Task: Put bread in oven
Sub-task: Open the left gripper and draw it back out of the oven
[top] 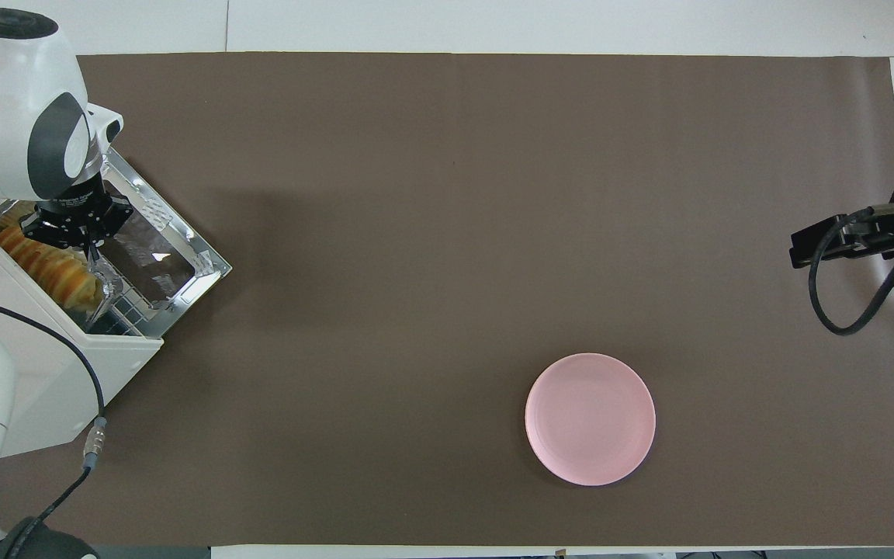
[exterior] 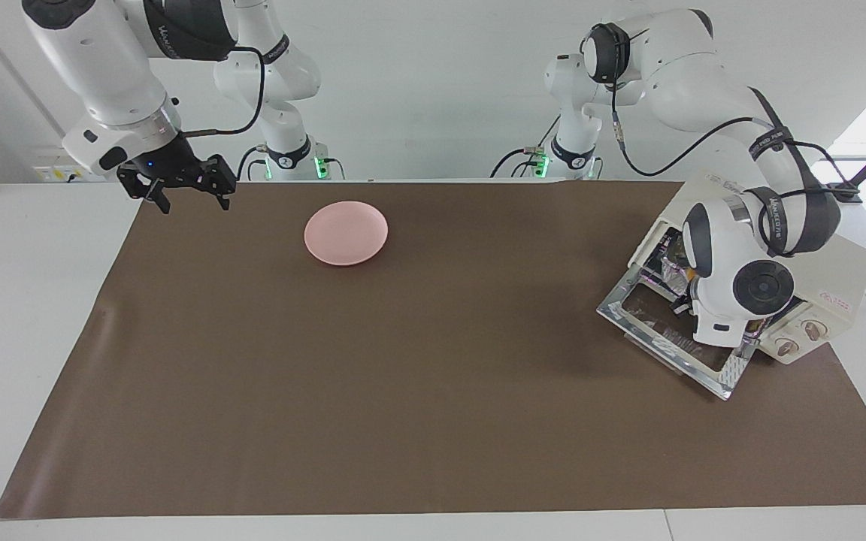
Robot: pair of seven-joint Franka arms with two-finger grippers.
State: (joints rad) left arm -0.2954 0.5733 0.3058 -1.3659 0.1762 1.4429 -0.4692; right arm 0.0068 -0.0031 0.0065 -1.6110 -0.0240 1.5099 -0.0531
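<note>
The golden ridged bread (top: 50,268) lies on a silver foil tray (top: 108,289) just inside the mouth of the cream-white oven (top: 55,373), whose glass door (top: 175,264) is folded down flat. My left gripper (top: 93,258) reaches into the opening, its fingertips shut on the tray's front rim beside the bread. In the facing view the left wrist hides the bread and most of the oven (exterior: 843,270) opening. My right gripper (exterior: 191,201) hangs open and holds nothing, over the mat's edge at the right arm's end of the table.
A pink plate (top: 590,419) with nothing on it sits on the brown mat (top: 447,233), near the robots and toward the right arm's end. The lowered oven door (exterior: 666,338) juts out over the mat. The oven's two knobs (exterior: 797,338) are beside the door.
</note>
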